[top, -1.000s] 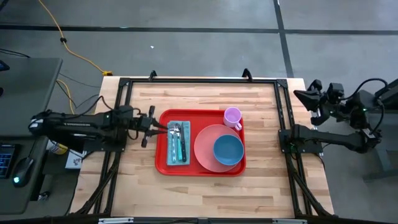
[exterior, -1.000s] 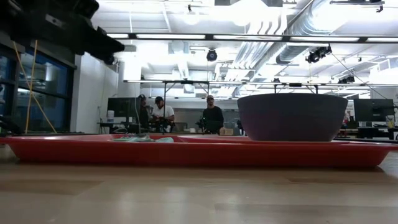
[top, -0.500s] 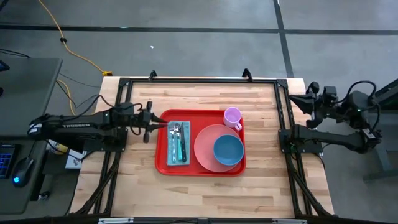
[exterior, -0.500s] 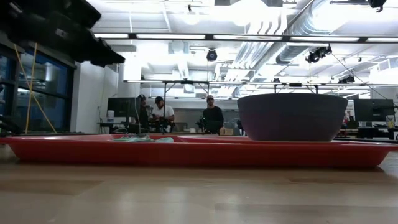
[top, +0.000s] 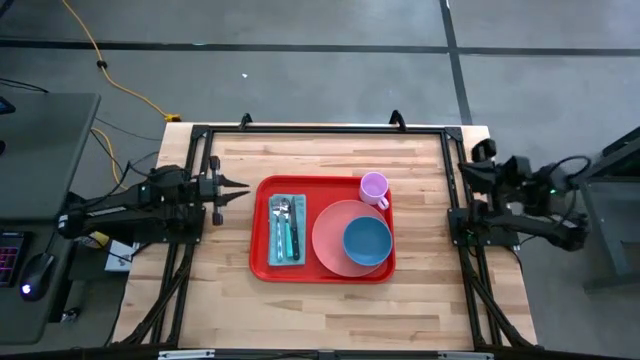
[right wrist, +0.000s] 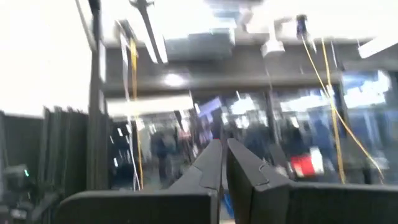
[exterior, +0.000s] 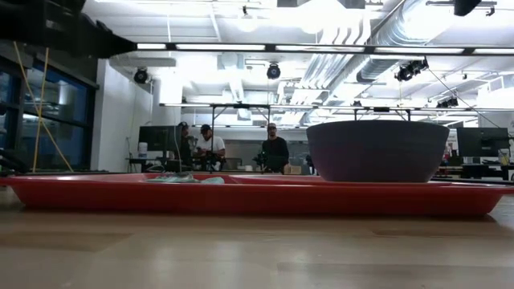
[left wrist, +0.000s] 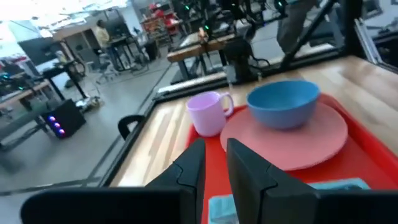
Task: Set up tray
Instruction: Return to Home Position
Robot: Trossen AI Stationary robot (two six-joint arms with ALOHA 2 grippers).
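Pretty sure this was the pack-up step: the tray (top: 256, 240) sat fully laid on the surface (top: 330, 310) just ahead of the left claw (top: 230, 189), with the napkin (top: 287, 255) at its near end and the plate (top: 330, 245), bowl (top: 367, 241) and mug (top: 374, 186) beyond. So the next move only needed both arms tucked home without clipping anything. The left arm lay low and level, claw empty with fingers slightly apart. The right claw (right wrist: 222, 149), well past the tray's far end, was pinched shut on nothing, aimed out at the room.
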